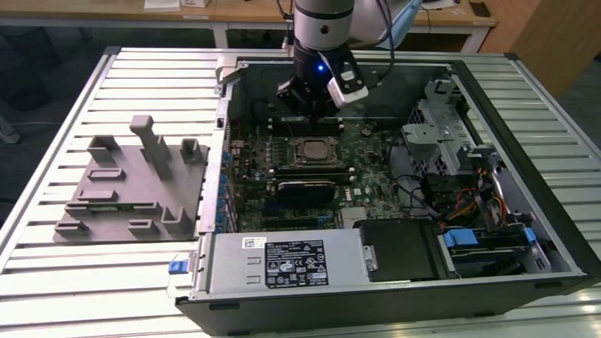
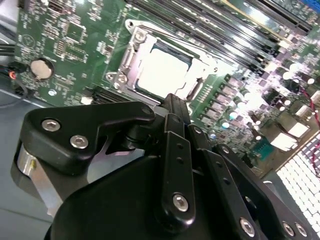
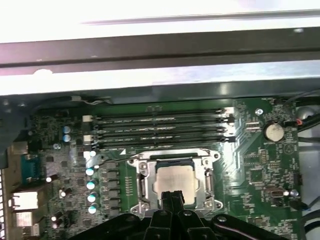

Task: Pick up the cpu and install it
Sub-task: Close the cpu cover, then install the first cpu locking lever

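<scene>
Standing by the open case, I can't truly read anything. A black label with white print and small symbols lies on the silver power supply. A little white sticker sits just beside it. The lettering on both is too fine to make out. White markings dot the green motherboard in both wrist views, none legible. The cpu shows a pale top with no print I can make out.

cpu: silver-white top before you, thin blue-black rim.
motherboard: the deep green you work over.
gripper: your matte black.
holder block: plain grey.
table: pale silver, ribbed stripes.
</scene>
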Controlling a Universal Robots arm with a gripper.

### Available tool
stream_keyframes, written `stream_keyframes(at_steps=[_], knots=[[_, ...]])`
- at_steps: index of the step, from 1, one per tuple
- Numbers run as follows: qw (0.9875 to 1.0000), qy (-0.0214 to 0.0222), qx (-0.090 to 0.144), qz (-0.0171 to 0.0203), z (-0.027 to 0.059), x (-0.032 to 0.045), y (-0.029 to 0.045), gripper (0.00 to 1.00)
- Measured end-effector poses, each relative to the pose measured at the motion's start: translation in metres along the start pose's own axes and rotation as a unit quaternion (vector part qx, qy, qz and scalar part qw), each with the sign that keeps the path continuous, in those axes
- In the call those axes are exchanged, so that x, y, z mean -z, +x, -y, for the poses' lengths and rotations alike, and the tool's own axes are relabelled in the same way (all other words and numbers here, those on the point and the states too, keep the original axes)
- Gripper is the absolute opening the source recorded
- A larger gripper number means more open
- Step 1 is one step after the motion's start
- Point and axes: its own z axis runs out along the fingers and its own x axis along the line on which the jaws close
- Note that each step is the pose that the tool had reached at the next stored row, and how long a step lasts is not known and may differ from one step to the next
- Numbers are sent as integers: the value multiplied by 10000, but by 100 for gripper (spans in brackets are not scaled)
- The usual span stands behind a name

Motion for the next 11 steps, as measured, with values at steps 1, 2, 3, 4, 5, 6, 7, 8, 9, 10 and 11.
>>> stream_keyframes(at_steps=[1,2,3,4,5,6,7,8,9,10,11], knots=[[10000,0,0,0,-3,0,-16,11],[10000,0,1,0,-4,0,-23,11],[10000,0,0,0,-4,0,-23,11],[10000,1,0,0,-4,7,-23,11],[10000,1,0,0,-4,16,-23,11],[10000,0,0,0,-5,23,-23,11],[10000,-1,0,1,-5,24,-24,11],[10000,-1,0,1,-5,24,-23,11],[10000,-1,0,1,-5,24,-24,11],[10000,0,0,0,-5,25,-23,11],[10000,0,0,0,-5,26,-23,11]])
